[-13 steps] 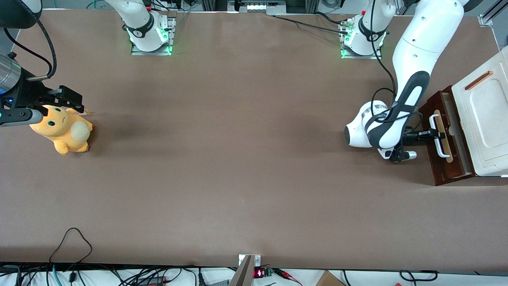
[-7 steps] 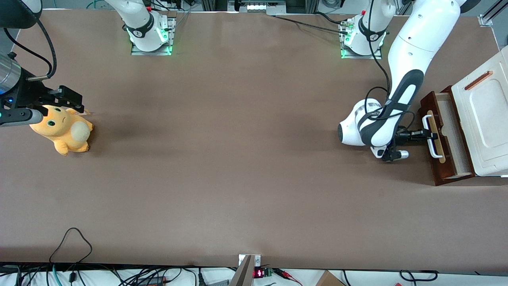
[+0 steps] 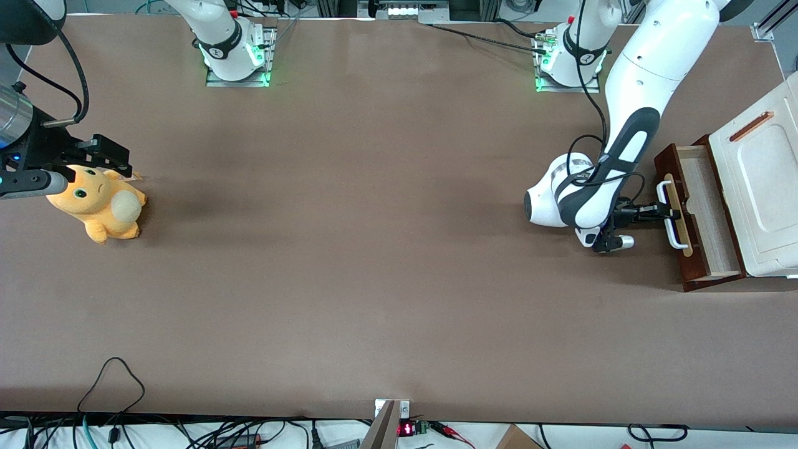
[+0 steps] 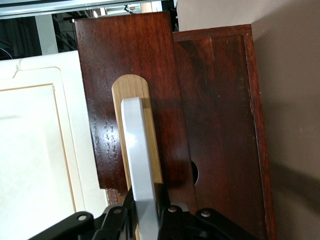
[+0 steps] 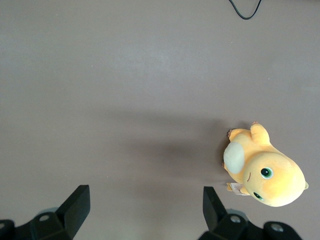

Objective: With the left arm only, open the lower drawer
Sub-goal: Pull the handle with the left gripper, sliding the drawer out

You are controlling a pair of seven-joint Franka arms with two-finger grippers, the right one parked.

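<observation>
Lower drawer [image 3: 698, 218] pulled partway out of the white cabinet [image 3: 760, 187], pale wood inside showing, at about 3 o'clock on the tabletop [image 3: 374, 249]. End effector [image 3: 654, 211] of the left arm [image 3: 642, 93] closed tight on the white loop handle [image 3: 668, 213]. Mostly done; maybe a little more pulling, then letting go.

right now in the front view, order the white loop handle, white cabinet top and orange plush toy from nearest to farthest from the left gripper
1. White loop handle: left gripper is shut on it.
2. White cabinet top: above the lower drawer, at the working arm's end.
3. Orange plush toy: at the parked arm's end.
</observation>
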